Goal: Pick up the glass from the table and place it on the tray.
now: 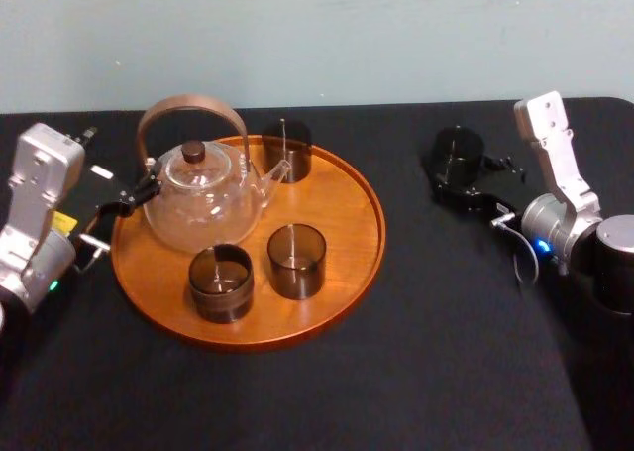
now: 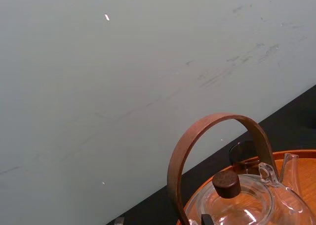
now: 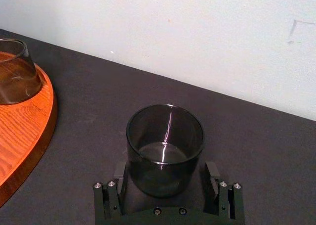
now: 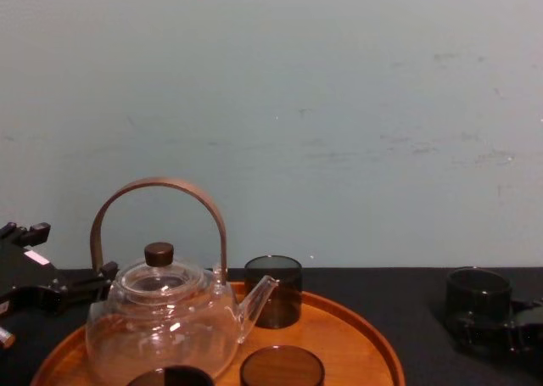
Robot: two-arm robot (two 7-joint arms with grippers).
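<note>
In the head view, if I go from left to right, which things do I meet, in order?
The left gripper → teapot → glass on the table, within the right gripper → right arm.

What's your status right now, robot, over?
Right gripper open, straddling the glass on the table. Left gripper parked beside teapot. Tray holds three more glasses; right side free.
</note>
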